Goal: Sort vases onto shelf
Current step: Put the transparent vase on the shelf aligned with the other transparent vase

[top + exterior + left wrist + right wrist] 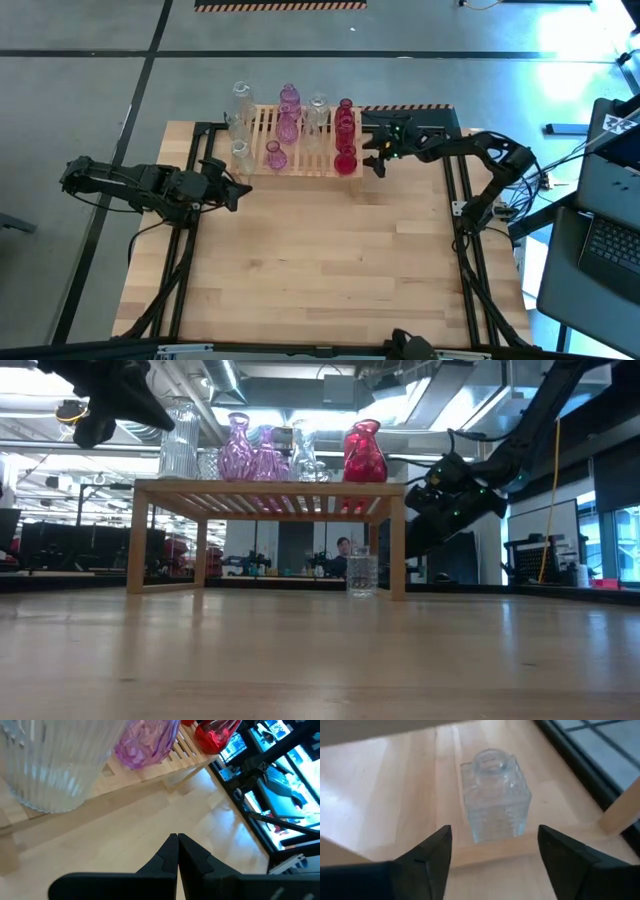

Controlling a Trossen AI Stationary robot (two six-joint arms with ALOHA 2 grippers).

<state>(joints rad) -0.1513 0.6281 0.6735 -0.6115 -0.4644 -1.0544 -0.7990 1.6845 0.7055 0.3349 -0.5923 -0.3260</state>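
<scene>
Glass square bottle sits just ahead of the right claw, fingers wide, nothing held. Closing off-centre could topple it against the shelf leg. Left claw waits, pinched shut.

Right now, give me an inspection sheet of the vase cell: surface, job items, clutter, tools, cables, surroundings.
Surface: plank table, front area bare.
Job's things: shelf at the table's far edge, carrying clear, pink and red vases on top. A clear square bottle stands on the table under the shelf's right end.
Clutter: nothing seen.
Tools: left tool shut, empty, off the shelf's front-left corner. Right tool open, fingers just short of the clear square bottle, not touching it.
Cables: wires hang off the table's right edge near the right arm's base.
Surroundings: laptop to the right; a person sits in the room beyond the shelf.
</scene>
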